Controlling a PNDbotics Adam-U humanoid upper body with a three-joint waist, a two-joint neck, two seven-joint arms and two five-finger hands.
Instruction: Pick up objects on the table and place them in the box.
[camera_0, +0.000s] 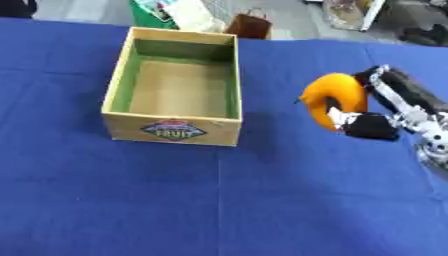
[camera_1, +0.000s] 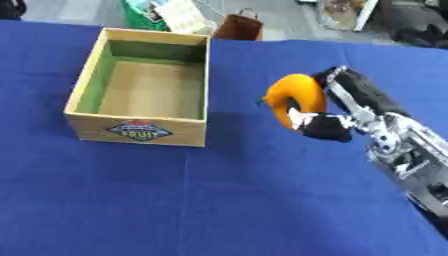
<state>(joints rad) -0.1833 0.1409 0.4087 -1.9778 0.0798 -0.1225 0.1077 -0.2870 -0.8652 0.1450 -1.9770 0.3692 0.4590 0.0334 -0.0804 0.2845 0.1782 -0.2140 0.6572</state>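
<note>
**A:** Where was the fruit at that moment?

**B:** An orange curved fruit (camera_0: 335, 97), banana-like in shape, was in the right hand (camera_1: 328, 122), to the right of the box (camera_0: 174, 129) and apart from it. It looked raised off the blue surface (camera_0: 219, 200), though I could not tell by how much.

**A:** And how was the hand holding it?

**B:** Its fingers and thumb were curled round the fruit, the thumb (camera_0: 367, 125) crossing the lower part and dark fingers (camera_1: 354, 90) wrapped behind the upper bend. The arm came in from the right edge, its silver wrist low in the right eye view.

**A:** What about the box?

**B:** It sat on the surface toward the upper left, a yellow box with green inner walls and a plain tan floor. A label (camera_0: 173, 130) reading "FRUIT" was on the near wall. Nothing lay inside it.

**A:** The left hand?

**B:** It showed in neither view.

**A:** Anything beyond the surface?

**B:** A brown bag (camera_0: 251, 25) stood on the floor just past the far edge, behind the box.
</note>
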